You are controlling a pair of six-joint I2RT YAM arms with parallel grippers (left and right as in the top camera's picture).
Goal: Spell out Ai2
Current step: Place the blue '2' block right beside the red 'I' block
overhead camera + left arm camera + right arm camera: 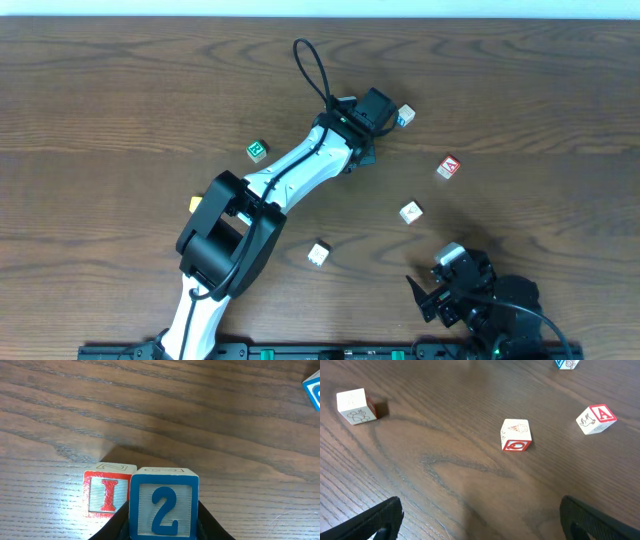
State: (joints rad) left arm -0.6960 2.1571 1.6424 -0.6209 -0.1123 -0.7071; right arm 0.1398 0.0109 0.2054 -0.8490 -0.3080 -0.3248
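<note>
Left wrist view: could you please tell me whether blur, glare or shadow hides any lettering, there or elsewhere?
Left wrist: 2 block and I block sharp, soft shadow behind them. Right wrist: A block legible, evenly lit. Overhead: lettering tiny, barely resolved.

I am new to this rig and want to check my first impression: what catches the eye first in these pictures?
The blue 2 block fills the left wrist view, held in the left tool close beside a red I block. Overhead, the left arm stretches diagonally across the table, while the red A block lies apart to the right.
</note>
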